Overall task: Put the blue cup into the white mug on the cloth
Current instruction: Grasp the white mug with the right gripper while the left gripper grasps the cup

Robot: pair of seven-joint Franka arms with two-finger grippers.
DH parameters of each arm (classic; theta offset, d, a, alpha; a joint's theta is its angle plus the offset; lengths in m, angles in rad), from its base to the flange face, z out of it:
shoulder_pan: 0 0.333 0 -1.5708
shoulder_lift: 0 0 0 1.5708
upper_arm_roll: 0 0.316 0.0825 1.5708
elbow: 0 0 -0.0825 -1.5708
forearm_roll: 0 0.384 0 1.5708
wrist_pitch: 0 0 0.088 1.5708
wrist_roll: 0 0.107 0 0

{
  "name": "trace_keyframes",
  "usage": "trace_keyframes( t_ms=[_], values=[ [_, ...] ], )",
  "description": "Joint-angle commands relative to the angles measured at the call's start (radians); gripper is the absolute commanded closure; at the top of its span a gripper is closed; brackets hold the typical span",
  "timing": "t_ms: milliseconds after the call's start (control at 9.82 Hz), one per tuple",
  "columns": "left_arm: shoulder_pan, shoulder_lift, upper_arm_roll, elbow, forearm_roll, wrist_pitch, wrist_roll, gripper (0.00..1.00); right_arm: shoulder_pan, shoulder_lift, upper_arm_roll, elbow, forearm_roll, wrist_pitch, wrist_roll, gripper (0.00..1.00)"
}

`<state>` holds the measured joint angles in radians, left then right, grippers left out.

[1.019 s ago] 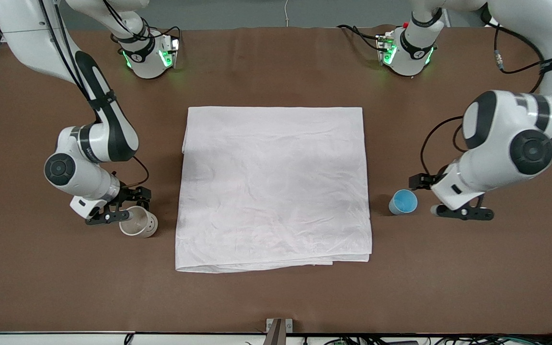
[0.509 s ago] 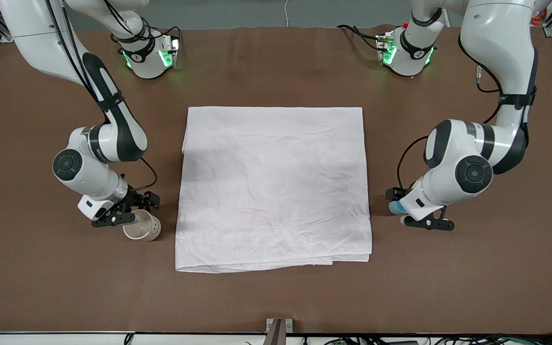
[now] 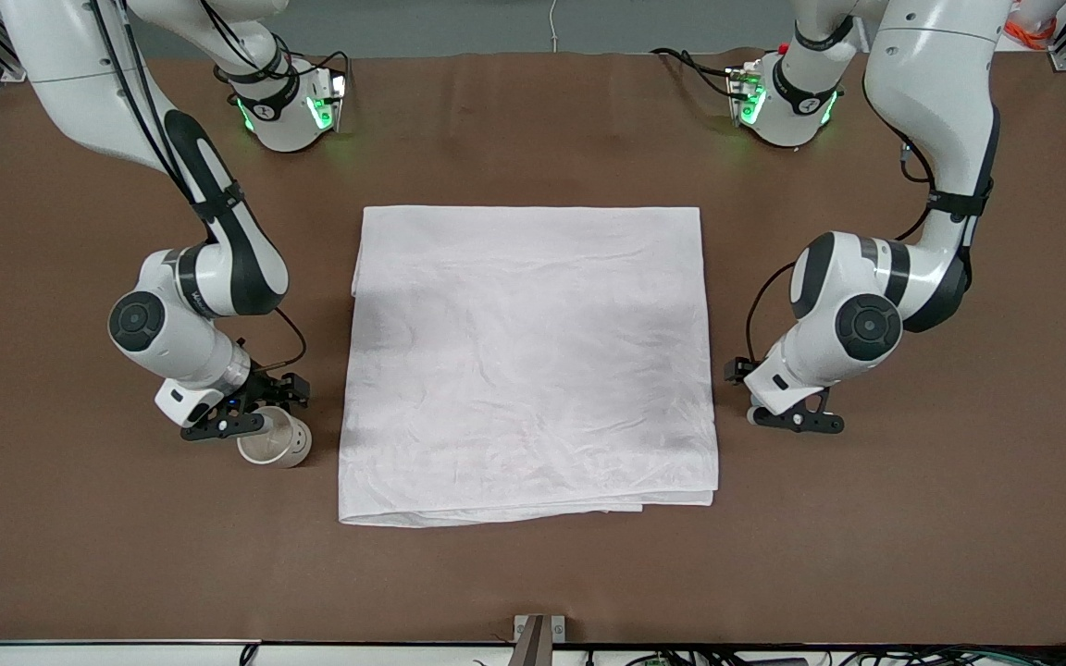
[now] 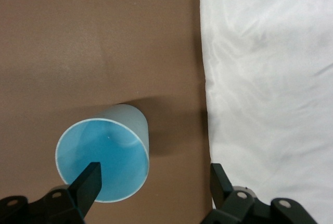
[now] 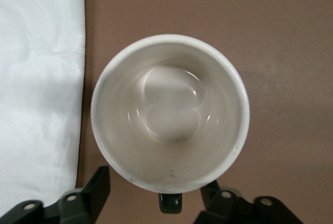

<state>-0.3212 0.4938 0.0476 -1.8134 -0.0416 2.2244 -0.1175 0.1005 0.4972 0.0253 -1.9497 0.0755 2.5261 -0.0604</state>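
The blue cup (image 4: 104, 159) stands upright on the brown table beside the cloth's edge (image 4: 270, 78); in the front view the left wrist hides it. My left gripper (image 4: 156, 182) is open above it, with one finger (image 4: 86, 185) over the cup's mouth and the other over the edge of the cloth. It also shows in the front view (image 3: 757, 407). The white mug (image 3: 276, 442) stands off the cloth (image 3: 528, 361), toward the right arm's end. My right gripper (image 5: 156, 190) is open over the mug's (image 5: 169, 112) handle side, and it also shows in the front view (image 3: 251, 421).
The brown table (image 3: 533, 573) surrounds the cloth with bare surface on all sides. The two arm bases (image 3: 288, 111) stand along the edge farthest from the front camera. A small metal bracket (image 3: 538, 634) sits at the nearest edge.
My left arm has swung toward the cloth and now covers the blue cup in the front view. My right gripper and the mug have shifted slightly toward the cloth.
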Motion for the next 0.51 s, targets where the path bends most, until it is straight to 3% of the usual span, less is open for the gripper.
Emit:
trace_keyframes(
  t_ms=[0, 102, 407],
  values=[
    [-0.006, 0.017, 0.008, -0.012, -0.009, 0.038, -0.002, 0.16, -0.001, -0.006, 0.001, -0.009, 0.009, 0.0, 0.068, 0.82],
    [-0.004, 0.025, 0.008, -0.011, -0.009, 0.04, -0.002, 0.18, -0.001, -0.006, 0.001, -0.008, 0.009, 0.002, 0.073, 0.92],
    [0.002, 0.046, 0.008, -0.011, -0.009, 0.052, -0.002, 0.27, -0.002, -0.006, 0.001, -0.008, 0.009, -0.004, 0.076, 1.0]
  ],
)
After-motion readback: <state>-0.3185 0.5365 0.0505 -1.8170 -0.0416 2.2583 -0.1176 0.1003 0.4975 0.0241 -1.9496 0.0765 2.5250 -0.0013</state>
